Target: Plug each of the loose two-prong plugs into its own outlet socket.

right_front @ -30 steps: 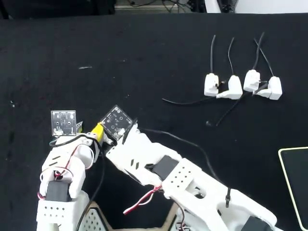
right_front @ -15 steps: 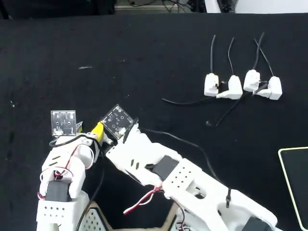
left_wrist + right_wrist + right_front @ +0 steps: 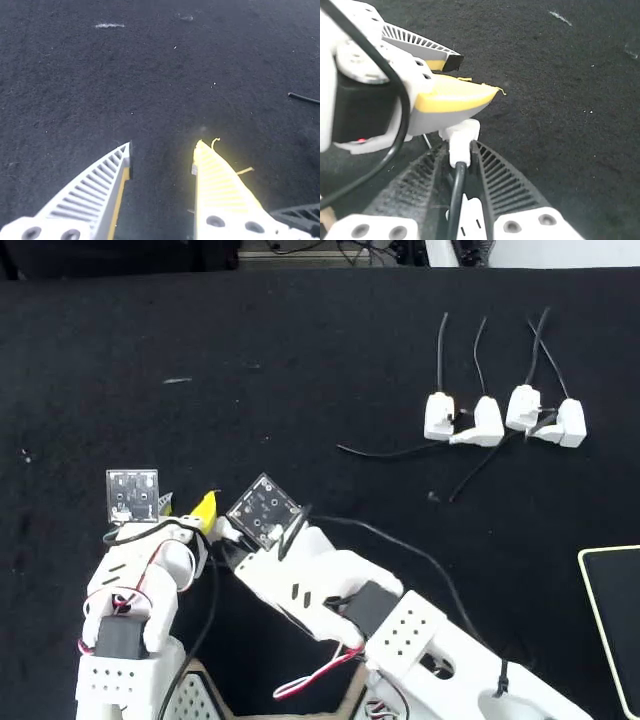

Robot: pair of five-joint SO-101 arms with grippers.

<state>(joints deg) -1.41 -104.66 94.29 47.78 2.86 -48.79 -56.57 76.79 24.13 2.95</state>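
1. Our right gripper (image 3: 461, 152) is clamped on a white two-prong plug (image 3: 463, 134). The black fingers pinch its body from both sides, and its black cord (image 3: 454, 200) runs back between them. We judge this hold leaves the plug's front end clear of the fingertips, ready to be pushed into a socket.
2. The plug sits at the near left of the black mat (image 3: 300, 370), just beside the yellow finger (image 3: 455, 97) of our left gripper (image 3: 162, 150). We cannot tell whether the two touch.
3. The left gripper is partly open with nothing between its fingers, only bare mat beneath. We take it to be waiting to steady or receive the plug.
4. For sockets, we see four white pieces (image 3: 485, 422) with cords at the far right, well apart from the held plug. They lie in two close pairs. They are too small for us to tell which are sockets or whether anything is seated in them.
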